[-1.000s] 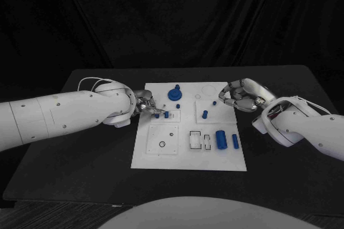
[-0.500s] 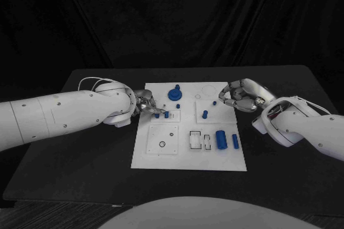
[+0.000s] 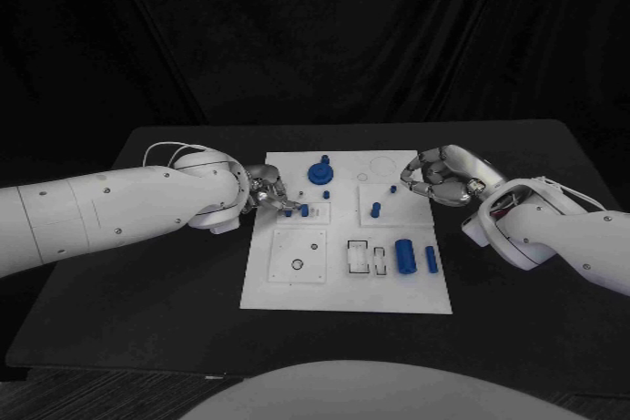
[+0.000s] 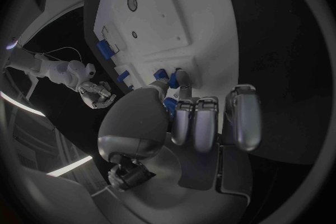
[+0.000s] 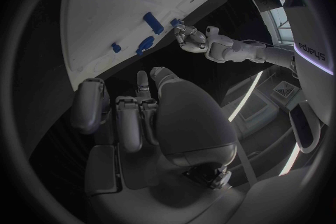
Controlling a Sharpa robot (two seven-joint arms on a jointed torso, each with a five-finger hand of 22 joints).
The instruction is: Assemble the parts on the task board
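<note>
While several blue parts (image 3: 406,255) lie loose on the task board (image 3: 347,292), head view suggests assembly is barely begun; left wrist view: left hand (image 4: 203,117) fingertips at a small peg (image 4: 160,74), grip unclear; right wrist view: right hand (image 5: 133,115) curled, holding nothing

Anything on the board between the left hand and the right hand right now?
In the head view, between the left hand and right hand, small blue pegs stand on the task board, with the blue round part behind.
</note>
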